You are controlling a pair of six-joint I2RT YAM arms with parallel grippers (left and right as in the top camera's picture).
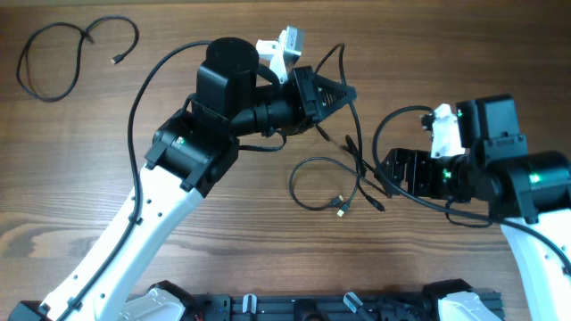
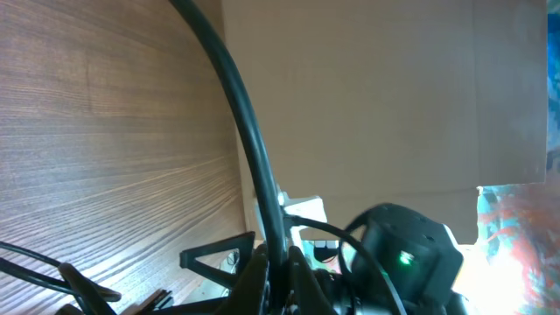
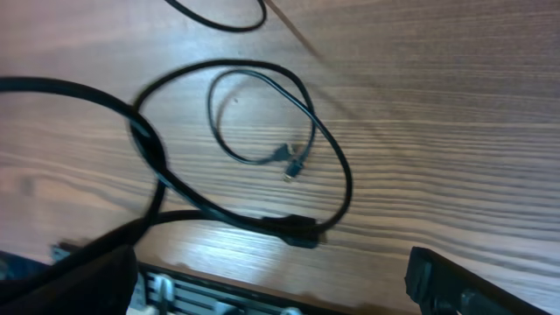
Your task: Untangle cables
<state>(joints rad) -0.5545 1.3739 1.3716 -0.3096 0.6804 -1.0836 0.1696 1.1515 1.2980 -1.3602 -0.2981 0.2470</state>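
Wood-grain table point(image 1: 71, 196) carries the cables point(image 1: 294, 178). They lie as a knot of thin black loops just below the fingertips of the left gripper point(image 1: 343, 92) and just in front of the right gripper point(image 1: 391, 174). One more cable point(image 1: 20, 67) lies alone, well apart behind the left arm.

The left fingers point(image 2: 262, 273) are together, clamped on one strand point(image 2: 249, 149), which comes out from between them and goes toward the knot. The right fingers point(image 3: 455, 280) stand wide apart with nothing between them. Under them a small loop with its plug point(image 3: 293, 166) lies inside a bigger loop.

I judge the step is to free the held strand from these loops. To do it well, the left side needs a firm hold and a slow lift away. The right fingers should come down on the bigger loop only, near its plug end point(image 3: 302, 234), and pin it to the table. A quick pull may tighten the crossing.
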